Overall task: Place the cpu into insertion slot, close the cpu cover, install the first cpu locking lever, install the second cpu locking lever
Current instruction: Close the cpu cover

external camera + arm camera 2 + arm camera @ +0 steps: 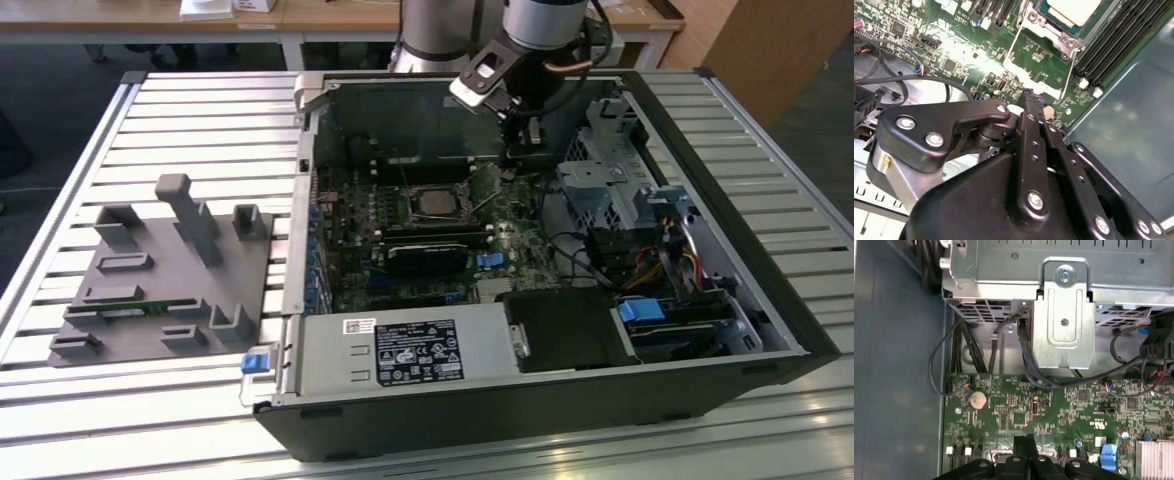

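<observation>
Silver-grey cpu (1070, 10), half cut off, beyond the closed gripper (1033, 100).

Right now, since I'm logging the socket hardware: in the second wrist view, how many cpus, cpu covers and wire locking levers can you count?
cpu: 1
cpu cover: 1
locking levers: 2, one on each side of the socket
Total: 4
</observation>
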Action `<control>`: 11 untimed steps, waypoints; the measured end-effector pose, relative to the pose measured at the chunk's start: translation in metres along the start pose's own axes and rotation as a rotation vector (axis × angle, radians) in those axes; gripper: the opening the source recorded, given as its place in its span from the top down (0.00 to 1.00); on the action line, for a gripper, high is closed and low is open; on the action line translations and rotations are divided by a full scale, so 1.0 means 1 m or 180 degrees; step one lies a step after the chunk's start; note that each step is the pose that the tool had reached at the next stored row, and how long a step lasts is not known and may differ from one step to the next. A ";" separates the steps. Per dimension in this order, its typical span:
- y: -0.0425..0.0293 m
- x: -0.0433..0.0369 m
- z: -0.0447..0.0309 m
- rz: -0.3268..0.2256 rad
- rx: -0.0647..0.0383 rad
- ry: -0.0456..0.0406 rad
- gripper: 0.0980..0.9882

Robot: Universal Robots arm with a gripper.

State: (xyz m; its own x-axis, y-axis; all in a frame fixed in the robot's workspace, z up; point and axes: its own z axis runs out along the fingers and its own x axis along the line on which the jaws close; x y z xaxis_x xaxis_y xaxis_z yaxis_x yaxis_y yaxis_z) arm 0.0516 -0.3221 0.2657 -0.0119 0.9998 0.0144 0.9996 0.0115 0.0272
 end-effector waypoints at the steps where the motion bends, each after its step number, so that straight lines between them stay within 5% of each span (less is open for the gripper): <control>1: 0.0012 0.0000 0.0011 0.0000 0.0003 0.0000 0.99; 11: 0.0107 -0.0002 0.0143 0.0001 0.0048 -0.0005 0.99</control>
State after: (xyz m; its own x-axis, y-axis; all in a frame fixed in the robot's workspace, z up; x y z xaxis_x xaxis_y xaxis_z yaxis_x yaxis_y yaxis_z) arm 0.0627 -0.3219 0.2517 -0.0117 0.9999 0.0128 0.9999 0.0115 0.0120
